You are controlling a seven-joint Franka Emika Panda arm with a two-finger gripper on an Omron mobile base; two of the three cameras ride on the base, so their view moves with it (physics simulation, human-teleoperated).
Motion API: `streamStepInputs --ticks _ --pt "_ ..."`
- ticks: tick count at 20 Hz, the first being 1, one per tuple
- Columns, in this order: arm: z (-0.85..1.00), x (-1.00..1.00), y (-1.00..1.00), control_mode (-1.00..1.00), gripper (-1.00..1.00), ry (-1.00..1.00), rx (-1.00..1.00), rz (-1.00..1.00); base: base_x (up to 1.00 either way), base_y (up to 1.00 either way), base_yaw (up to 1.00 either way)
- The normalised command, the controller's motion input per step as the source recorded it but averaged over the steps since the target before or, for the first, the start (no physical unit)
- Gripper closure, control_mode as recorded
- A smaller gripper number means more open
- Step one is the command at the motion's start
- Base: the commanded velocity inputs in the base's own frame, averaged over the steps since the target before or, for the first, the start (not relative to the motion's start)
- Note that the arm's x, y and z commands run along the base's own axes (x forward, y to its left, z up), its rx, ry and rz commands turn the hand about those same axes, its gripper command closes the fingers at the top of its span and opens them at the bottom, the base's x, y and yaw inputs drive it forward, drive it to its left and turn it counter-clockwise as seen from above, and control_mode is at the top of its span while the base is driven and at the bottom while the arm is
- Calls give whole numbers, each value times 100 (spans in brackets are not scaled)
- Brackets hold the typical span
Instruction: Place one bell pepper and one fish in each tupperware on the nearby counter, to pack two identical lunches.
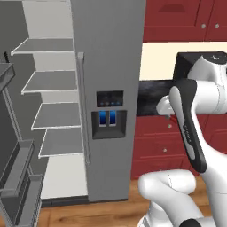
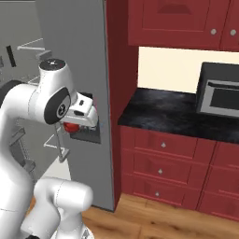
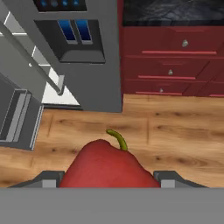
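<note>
A glossy red bell pepper (image 3: 105, 164) with a curled green stem sits between my gripper's (image 3: 105, 180) two dark fingertips, low in the hand view. The gripper is shut on it, and below it lies wooden floor. In the right base view the gripper (image 2: 74, 125) hangs in front of the fridge, with the red bell pepper (image 2: 70, 127) peeking out under the white hand. The black marbled counter (image 2: 172, 114) lies to the right, above dark-red drawers. The tupperware and the fish are out of view.
A tall grey fridge (image 1: 108, 88) stands close ahead, its left side open onto bare shelves (image 1: 51, 82). Its opened door (image 1: 17, 177) juts out at far left. A black toaster oven (image 2: 219, 95) stands on the counter at right. Red wall cabinets (image 2: 177, 21) hang above.
</note>
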Motion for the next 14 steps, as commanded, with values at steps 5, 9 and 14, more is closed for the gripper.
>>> streamStepInputs --ticks 5,9,14 --pt "0 0 0 100 100 0 0 0 0 -100 -43" --pt "0 0 0 100 100 0 0 0 19 -100 -58" --pt "0 0 0 100 100 0 0 0 4 -100 -56"
